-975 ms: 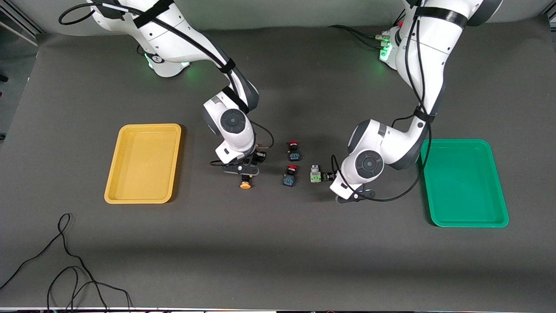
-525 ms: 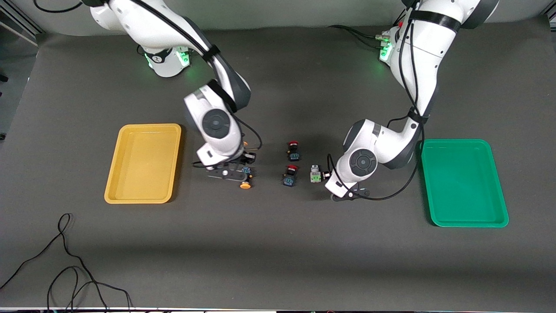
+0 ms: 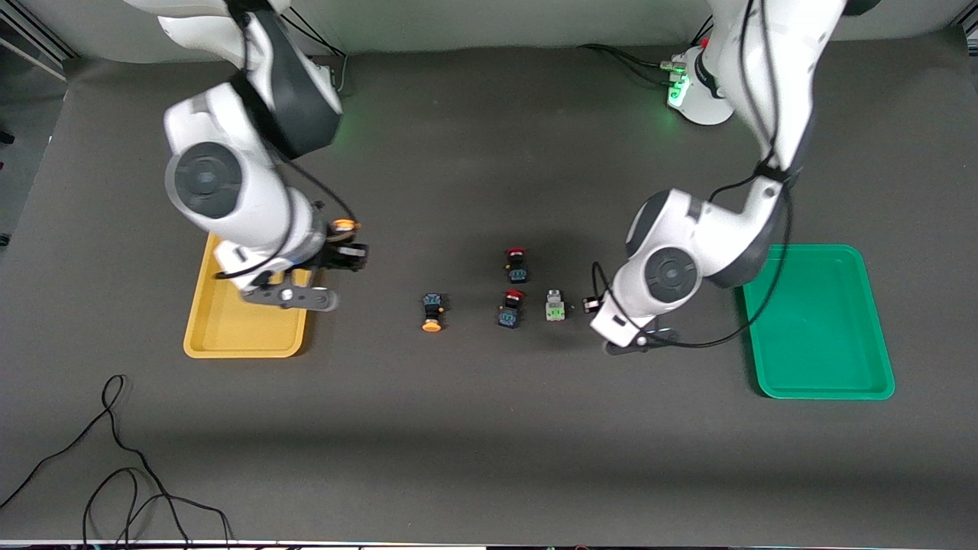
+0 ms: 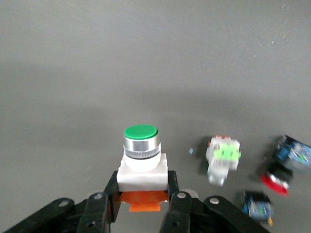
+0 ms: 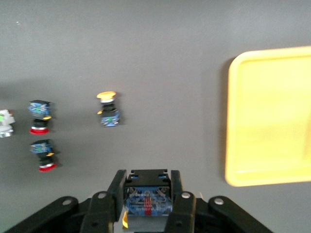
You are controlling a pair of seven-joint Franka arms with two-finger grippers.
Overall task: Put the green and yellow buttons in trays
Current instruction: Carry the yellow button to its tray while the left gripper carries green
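we see the yellow-capped button [image 5: 146, 201] pinched in the right gripper [image 3: 341, 243], up in the air over the table just beside the yellow tray [image 3: 200, 321], which sits toward the right arm's end of the worktop. the green-capped button [image 4: 141, 162] is pinched in the left gripper [image 4: 142, 196], still well short of the green tray [image 3: 840, 382] at the left arm's end. a second yellow-capped button [image 3: 432, 312] and a whitish button with a green part [image 3: 555, 305] lie mid-table, with two red-capped switches [image 3: 513, 286] between them. we judge both arms are mid-carry to their trays. to do it well: get each gripper fully over the tray floor, go low before opening so the button does not bounce out, keep clear of the rim. the left wrist view shows the green cap and the orange part under the white block, which the front view hides under the arm. the right wrist view shows the blue body clamped, while its cap shows only from the front.
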